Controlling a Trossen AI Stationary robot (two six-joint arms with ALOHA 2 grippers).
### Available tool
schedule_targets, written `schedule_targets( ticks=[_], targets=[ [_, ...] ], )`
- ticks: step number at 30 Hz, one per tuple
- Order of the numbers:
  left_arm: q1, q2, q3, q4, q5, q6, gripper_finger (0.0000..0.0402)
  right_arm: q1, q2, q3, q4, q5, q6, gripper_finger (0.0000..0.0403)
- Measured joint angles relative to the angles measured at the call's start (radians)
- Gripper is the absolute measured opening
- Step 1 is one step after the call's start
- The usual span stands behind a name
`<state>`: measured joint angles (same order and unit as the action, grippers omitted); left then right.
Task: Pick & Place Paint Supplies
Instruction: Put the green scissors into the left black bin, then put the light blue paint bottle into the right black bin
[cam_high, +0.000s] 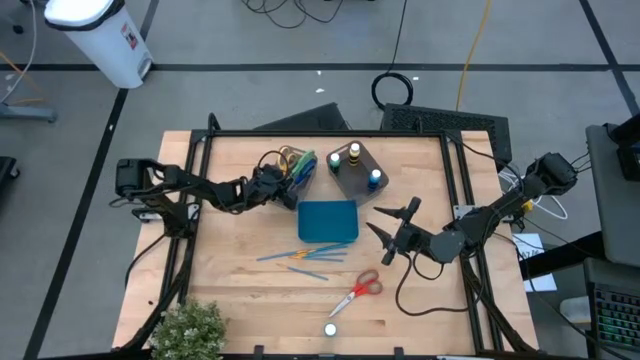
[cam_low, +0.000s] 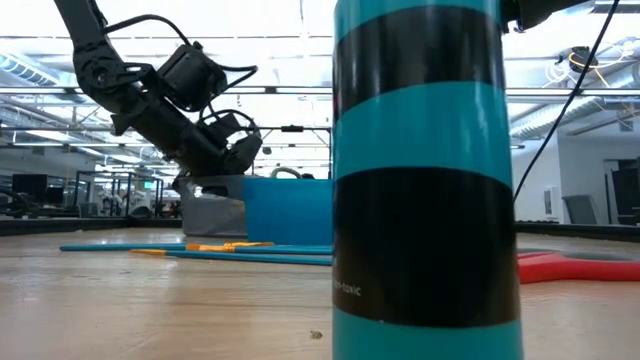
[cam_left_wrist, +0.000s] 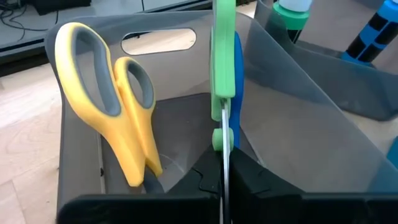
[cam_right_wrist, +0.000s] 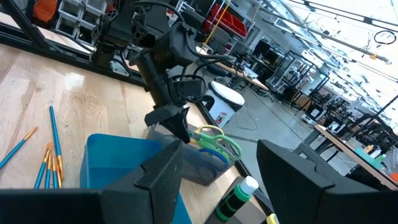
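High view: left gripper (cam_high: 283, 186) at the scissors bin (cam_high: 297, 170); right gripper (cam_high: 392, 232) spread open, empty, right of the teal tray (cam_high: 328, 221). Red scissors (cam_high: 358, 292) lie diagonal on the table, blades toward the near-left.

Left wrist view: fingers clamp green scissors (cam_left_wrist: 224, 68), long axis upright, handles up; yellow scissors (cam_left_wrist: 115, 102) lean beside them.

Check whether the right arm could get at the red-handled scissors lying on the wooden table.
Probably yes. The red-handled scissors lie flat in the open, just below the right gripper, which hangs open. Nothing sits between them; the thin brushes lie off to one side.
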<state>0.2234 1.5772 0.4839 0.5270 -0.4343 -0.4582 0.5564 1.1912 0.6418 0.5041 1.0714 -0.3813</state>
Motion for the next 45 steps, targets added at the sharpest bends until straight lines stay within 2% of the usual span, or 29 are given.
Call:
schedule_targets(
  ticks=[15,23,28,34,45],
  targets=[
    [-0.002,0.0,0.0,-0.001,-0.001,-0.018,0.0113,0.0,0.0,0.0,0.0,0.0,0.0,0.0196],
    [-0.018,0.0,0.0,0.0,-0.002,0.018,0.0216,0.0,0.0,0.0,0.0,0.0,0.0,0.0196],
    [-0.018,-0.015,0.0,0.005,-0.002,0.034,0.026,0.0,0.0,0.0,0.0,0.0,0.0,0.0196],
    [-0.018,-0.067,0.0,0.007,-0.003,0.061,0.0284,0.0,0.0,0.0,-0.001,0.001,-0.001,0.0196],
    [-0.018,-0.105,0.0,-0.077,-0.004,0.053,0.0285,0.0,0.0,0.0,-0.005,0.001,0.002,0.0196]
  ],
)
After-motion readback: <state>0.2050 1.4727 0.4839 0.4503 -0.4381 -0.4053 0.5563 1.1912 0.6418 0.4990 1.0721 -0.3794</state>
